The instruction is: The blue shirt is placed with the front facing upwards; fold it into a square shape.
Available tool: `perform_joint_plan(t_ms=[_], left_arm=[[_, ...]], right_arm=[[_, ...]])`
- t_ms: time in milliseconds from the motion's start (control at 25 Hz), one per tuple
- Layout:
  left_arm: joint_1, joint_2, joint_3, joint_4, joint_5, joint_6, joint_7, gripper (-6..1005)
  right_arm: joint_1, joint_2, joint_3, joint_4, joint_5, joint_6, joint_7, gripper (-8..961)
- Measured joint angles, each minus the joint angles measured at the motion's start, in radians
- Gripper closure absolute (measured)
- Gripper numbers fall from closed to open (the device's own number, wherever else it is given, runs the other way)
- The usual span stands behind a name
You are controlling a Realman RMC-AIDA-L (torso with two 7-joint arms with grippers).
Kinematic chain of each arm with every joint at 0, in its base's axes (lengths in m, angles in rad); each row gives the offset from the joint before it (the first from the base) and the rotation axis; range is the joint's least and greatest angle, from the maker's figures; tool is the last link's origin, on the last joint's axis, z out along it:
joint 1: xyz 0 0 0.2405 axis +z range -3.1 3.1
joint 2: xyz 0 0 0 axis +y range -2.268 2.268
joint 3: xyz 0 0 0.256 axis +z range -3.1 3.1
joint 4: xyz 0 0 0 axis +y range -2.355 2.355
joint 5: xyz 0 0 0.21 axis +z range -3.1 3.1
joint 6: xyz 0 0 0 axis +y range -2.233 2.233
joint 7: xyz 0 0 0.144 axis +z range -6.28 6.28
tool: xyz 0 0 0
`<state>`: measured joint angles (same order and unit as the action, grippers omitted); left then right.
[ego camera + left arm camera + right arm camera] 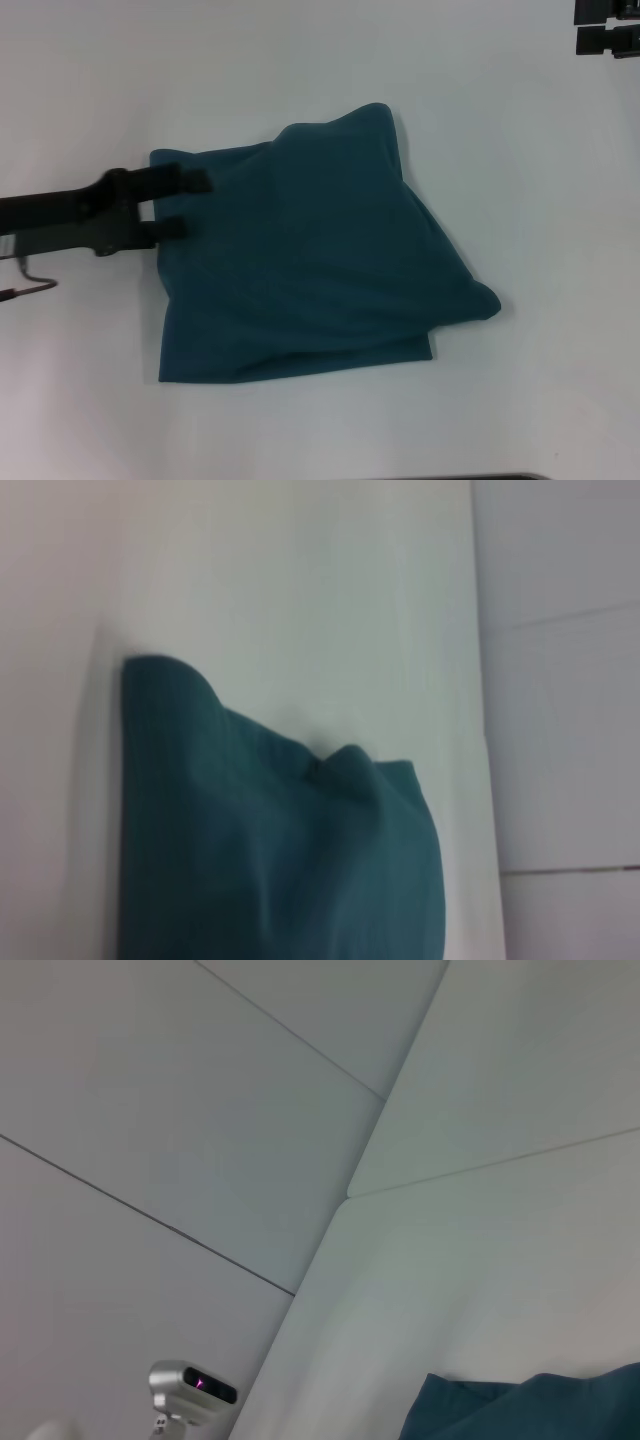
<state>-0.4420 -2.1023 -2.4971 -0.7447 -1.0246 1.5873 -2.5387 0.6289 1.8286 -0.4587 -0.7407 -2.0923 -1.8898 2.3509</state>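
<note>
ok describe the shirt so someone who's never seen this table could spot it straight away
On the plain white table, look to the middle: the blue shirt lies there as a dark teal bundle folded into a rough, slightly crooked square. The left gripper reaches in at its left edge, fingers apart. It is the only cloth and the only coloured thing on the white surface.

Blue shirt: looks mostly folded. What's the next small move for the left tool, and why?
Probably ease the left tool back off the blue shirt toward the robot's left. Its fingers are spread over the shirt's left edge and pinch nothing. The shirt already lies as a rough square on the white table, though its right corner juts out. The right tool sits at the far right.
</note>
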Motion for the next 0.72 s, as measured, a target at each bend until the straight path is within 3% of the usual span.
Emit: perform_joint_plan(t_ms=[320,720], left_arm=[[0.048,-0.007,-0.016,-0.005,-0.003,0.073,0.021,90],[0.038,-0.003,-0.011,0.049,0.065,0.027,0.057,92]], right_arm=[[0.0,0.001,-0.002,0.0,0.0,0.0,0.0,9],[-0.011,0.003,-0.003,0.002,0.0,0.001,-0.001,8]])
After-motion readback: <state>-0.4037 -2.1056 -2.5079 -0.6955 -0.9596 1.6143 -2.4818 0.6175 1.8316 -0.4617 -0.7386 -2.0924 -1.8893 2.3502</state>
